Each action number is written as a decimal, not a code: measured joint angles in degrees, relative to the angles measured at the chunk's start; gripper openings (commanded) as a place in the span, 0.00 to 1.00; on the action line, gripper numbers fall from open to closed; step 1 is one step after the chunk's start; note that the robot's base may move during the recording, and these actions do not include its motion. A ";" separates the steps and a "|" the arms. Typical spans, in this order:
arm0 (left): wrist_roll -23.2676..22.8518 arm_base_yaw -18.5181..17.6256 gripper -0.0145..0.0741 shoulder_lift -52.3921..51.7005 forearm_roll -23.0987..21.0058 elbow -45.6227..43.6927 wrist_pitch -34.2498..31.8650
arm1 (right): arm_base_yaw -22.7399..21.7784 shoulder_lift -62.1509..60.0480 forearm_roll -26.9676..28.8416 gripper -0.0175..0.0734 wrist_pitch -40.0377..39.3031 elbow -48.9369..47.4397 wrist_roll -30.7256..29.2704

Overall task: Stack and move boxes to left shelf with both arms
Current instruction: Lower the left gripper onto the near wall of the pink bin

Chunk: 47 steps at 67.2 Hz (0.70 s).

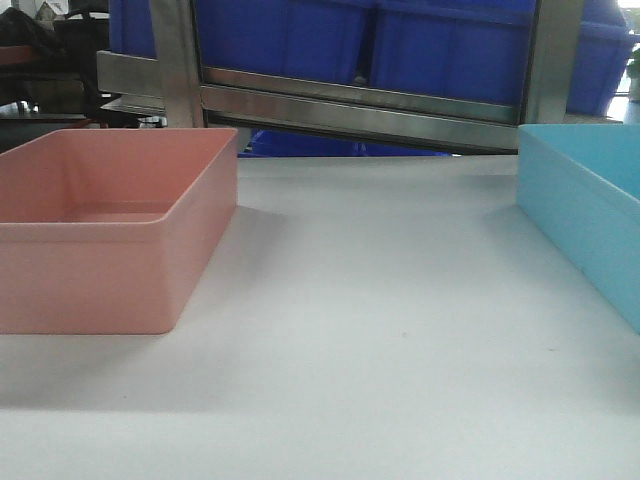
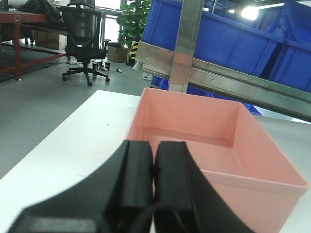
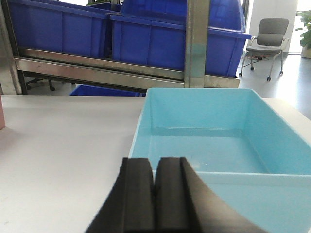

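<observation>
- Left gripper (image 2: 154, 158) has its jaws pressed together on nothing and is poised just short of the pink tub (image 2: 252, 191), at its near rim.
- That pink tub sits empty on the left of the white table (image 1: 380, 330).
- Both tubs stand well apart, so stacking is not yet done.
- Over on the right the blue tub (image 3: 228, 191) sits empty; my right gripper (image 3: 155, 170) hangs before it, jaws closed and holding nothing.
- By my judgement everything is left: stacking, lifting, and carrying to the shelf.
</observation>
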 measured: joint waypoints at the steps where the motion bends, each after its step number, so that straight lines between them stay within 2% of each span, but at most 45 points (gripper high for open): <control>1: 0.00 0.00 0.16 0.00 0.00 0.00 0.00 | 0.00 0.00 0.00 0.25 0.00 0.00 0.00; 33: 0.00 0.00 0.16 0.00 0.00 0.00 0.00 | 0.00 0.00 0.00 0.25 0.00 0.00 0.00; 47: 0.00 0.00 0.16 0.00 -0.77 -0.40 -5.37 | 0.00 0.00 0.00 0.25 0.00 0.00 0.00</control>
